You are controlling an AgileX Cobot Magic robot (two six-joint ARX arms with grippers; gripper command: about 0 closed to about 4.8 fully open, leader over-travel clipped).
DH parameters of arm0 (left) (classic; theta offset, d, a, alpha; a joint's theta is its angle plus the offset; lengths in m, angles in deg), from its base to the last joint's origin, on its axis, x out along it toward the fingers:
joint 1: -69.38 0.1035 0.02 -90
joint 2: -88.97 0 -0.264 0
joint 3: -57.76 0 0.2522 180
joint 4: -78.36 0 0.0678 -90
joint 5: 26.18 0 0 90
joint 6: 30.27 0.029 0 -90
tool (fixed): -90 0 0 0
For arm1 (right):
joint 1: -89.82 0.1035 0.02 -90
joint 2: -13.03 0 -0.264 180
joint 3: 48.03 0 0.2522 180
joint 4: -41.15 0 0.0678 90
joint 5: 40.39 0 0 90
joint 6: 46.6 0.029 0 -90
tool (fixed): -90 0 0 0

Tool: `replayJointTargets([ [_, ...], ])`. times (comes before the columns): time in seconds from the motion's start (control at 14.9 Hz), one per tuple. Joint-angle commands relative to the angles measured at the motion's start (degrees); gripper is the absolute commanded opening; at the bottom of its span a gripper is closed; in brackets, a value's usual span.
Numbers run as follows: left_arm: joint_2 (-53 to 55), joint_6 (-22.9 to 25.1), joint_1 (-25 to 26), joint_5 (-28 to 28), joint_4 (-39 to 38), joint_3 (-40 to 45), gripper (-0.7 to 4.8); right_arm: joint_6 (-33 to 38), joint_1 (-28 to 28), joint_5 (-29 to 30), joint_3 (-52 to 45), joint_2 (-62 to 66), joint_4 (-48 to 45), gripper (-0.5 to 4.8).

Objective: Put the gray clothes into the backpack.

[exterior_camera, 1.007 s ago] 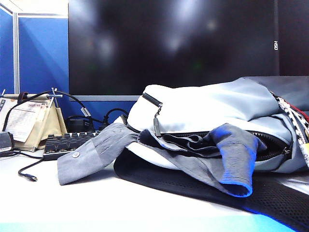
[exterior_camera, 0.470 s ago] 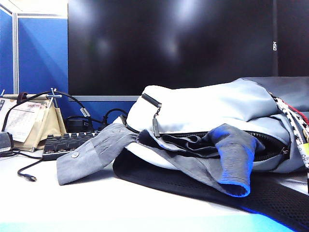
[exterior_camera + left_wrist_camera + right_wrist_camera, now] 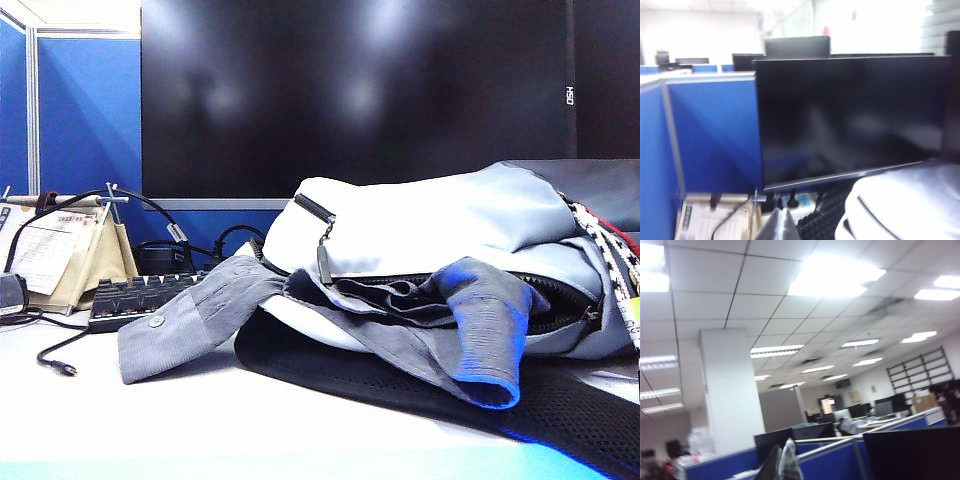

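Note:
The pale gray-white backpack [image 3: 430,225] lies on its side on the table, zipper mouth [image 3: 565,300] facing front. The gray clothes [image 3: 480,320] are partly inside that mouth. One fold hangs out over the front, and a buttoned sleeve cuff [image 3: 165,335] trails left onto the table. Neither gripper shows in the exterior view. My left gripper [image 3: 782,221] is shut and empty, held up off the table and aimed at the monitor, with the backpack's pale top [image 3: 910,200] beside it. My right gripper [image 3: 782,458] is shut and empty, pointing up toward the office ceiling.
A large dark monitor [image 3: 350,90] stands behind the backpack. A black keyboard [image 3: 140,295], a desk calendar [image 3: 60,255] and a loose cable [image 3: 55,360] lie at the left. A blue partition [image 3: 90,110] closes the back left. The backpack's black mesh panel [image 3: 420,385] spreads forward.
The backpack and the shirt lie almost as before; only the fabric at the backpack's right end has shifted slightly. No gripper enters the exterior view.

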Motion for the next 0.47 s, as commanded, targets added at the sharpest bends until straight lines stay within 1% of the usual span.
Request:
replayJointTargets([
  [0.07,-6.82,-1.14,0.00,0.22,2.64,9.55,-0.06,-12.44,-1.31,-7.30,0.20,-2.49,17.92,-0.06],
  [0.13,-8.15,-1.75,-0.07,-0.70,3.50,11.93,-0.06,-17.75,-3.50,-7.80,0.31,-4.24,24.15,-0.06],
  [0.2,-8.13,-1.49,-0.04,-2.69,2.51,12.46,-0.06,-21.64,-4.44,-6.62,0.28,-5.14,27.45,-0.06],
  [0.27,-8.13,-1.05,-0.02,-6.40,2.89,13.90,-0.06,-31.95,-3.72,-3.37,0.20,-8.90,36.65,-0.06],
  [0.34,-8.13,-1.77,0.00,-7.89,3.61,15.17,-0.06,-40.35,-2.60,-3.28,0.17,-11.13,45.59,-0.07],
  [0.4,-8.13,-1.79,-0.09,-7.93,4.07,16.33,-0.06,-48.22,-1.81,-4.24,0.17,-13.68,55.04,-0.06],
  [0.47,-8.13,-1.55,0.00,-7.96,4.94,19.17,-0.06,-61.11,-0.31,-10.27,0.17,-18.08,73.16,-0.06],
])
